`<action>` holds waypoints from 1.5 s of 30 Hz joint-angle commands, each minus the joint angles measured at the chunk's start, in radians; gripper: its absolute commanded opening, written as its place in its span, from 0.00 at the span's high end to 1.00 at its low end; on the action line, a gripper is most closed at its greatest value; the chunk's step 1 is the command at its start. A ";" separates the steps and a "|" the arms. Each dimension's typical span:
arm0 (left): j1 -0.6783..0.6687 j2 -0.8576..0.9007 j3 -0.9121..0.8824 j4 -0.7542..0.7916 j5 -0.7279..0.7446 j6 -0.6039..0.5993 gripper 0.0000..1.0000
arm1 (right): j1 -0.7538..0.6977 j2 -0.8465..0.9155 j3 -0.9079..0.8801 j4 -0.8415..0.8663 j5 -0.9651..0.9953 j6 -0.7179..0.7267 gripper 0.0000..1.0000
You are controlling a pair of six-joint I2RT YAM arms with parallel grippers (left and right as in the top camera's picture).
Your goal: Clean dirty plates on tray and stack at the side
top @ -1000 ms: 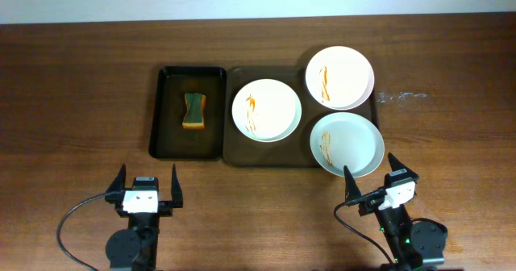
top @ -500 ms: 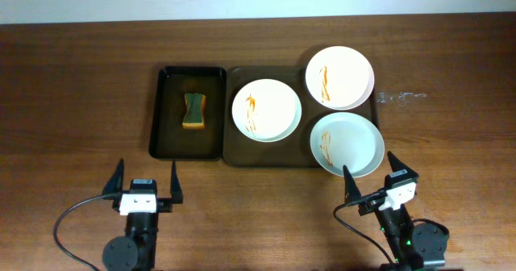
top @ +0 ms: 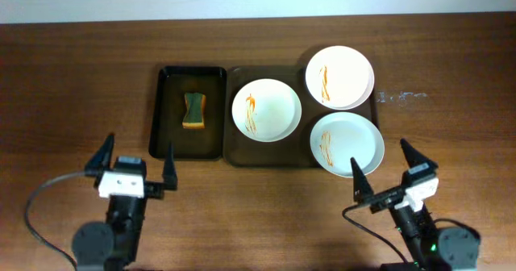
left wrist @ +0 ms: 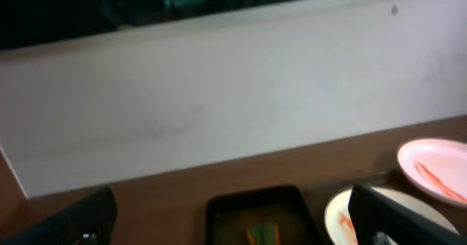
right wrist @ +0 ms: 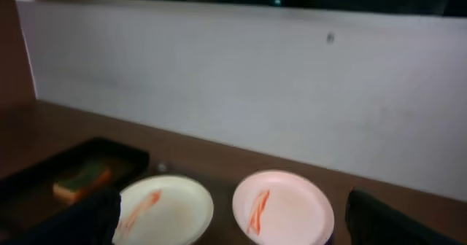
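Three white plates streaked with orange-red sauce lie on the dark brown tray [top: 239, 153]: one at its left [top: 267, 110], one at the back right [top: 339, 77], one at the front right [top: 347, 144]. Both right-hand plates overhang the rim. My left gripper [top: 139, 152] is open and empty, near the front left corner of the black tray. My right gripper [top: 377, 154] is open and empty, its left tip over the near edge of the front right plate. In the right wrist view two streaked plates [right wrist: 175, 205] [right wrist: 288, 205] show between the fingers [right wrist: 394, 219].
A smaller black tray [top: 158, 110] sits against the brown tray's left side and holds a green and yellow sponge [top: 193, 111], also seen as the sponge [left wrist: 264, 234] in the left wrist view. A pale smudge [top: 401, 97] marks the wood right of the trays.
My left gripper has moved left and toward the black tray. My right gripper has shifted to the right. Both stay open; plates and sponge have not moved.
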 commanded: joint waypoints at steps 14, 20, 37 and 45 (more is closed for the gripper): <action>0.001 0.909 0.890 -0.620 0.174 0.026 0.00 | 0.006 0.988 1.031 -0.821 -0.013 0.006 0.02; -0.001 1.144 1.174 -0.935 0.200 0.035 0.00 | 0.006 1.258 1.226 -0.903 -0.109 0.011 0.02; 0.013 1.215 1.199 -0.872 0.108 -0.197 0.00 | 0.245 1.646 1.227 -0.666 0.156 0.357 0.31; 0.020 1.433 1.544 -1.126 0.103 -0.213 0.00 | 0.249 1.752 1.227 -0.574 0.164 0.428 0.52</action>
